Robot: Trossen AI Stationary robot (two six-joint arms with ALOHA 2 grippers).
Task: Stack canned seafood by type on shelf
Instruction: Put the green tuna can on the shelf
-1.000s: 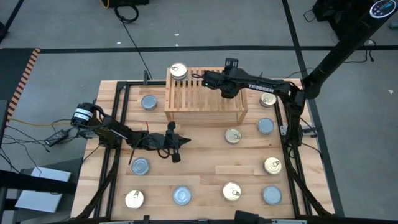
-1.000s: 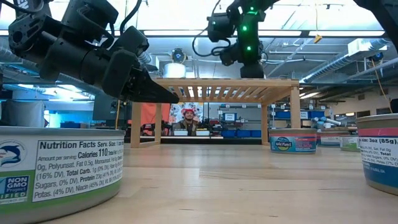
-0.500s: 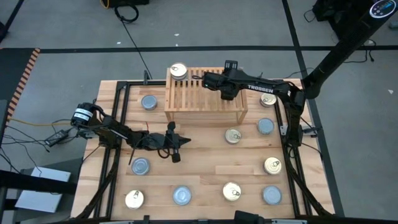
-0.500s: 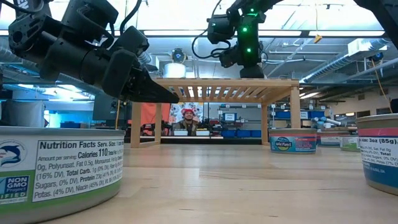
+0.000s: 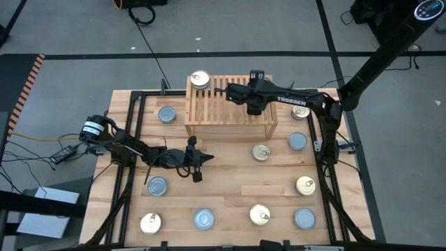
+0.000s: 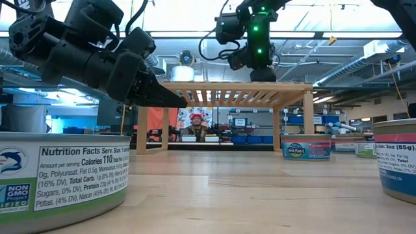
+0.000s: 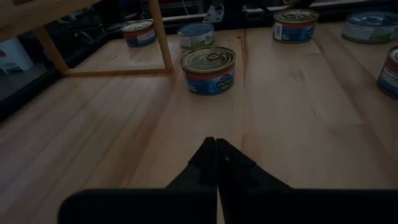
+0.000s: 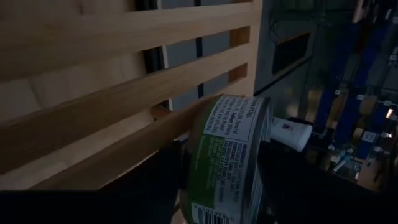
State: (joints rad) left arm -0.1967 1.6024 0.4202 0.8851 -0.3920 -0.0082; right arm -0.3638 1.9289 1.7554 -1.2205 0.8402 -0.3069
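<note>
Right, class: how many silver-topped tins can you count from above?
5 silver-topped tins: one left of the shelf, one right of it, one beside the left arm, two along the edge farthest from the shelf. The tin at the right claw shows its ring-pull top.

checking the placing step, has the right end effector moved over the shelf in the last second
Barely. In the high view the right end effector has hardly moved over the shelf top, near the gold-topped tin at its far left corner.

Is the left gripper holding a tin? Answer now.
No: the left gripper is shut on nothing above bare planks, short of the nearest tin.
</note>
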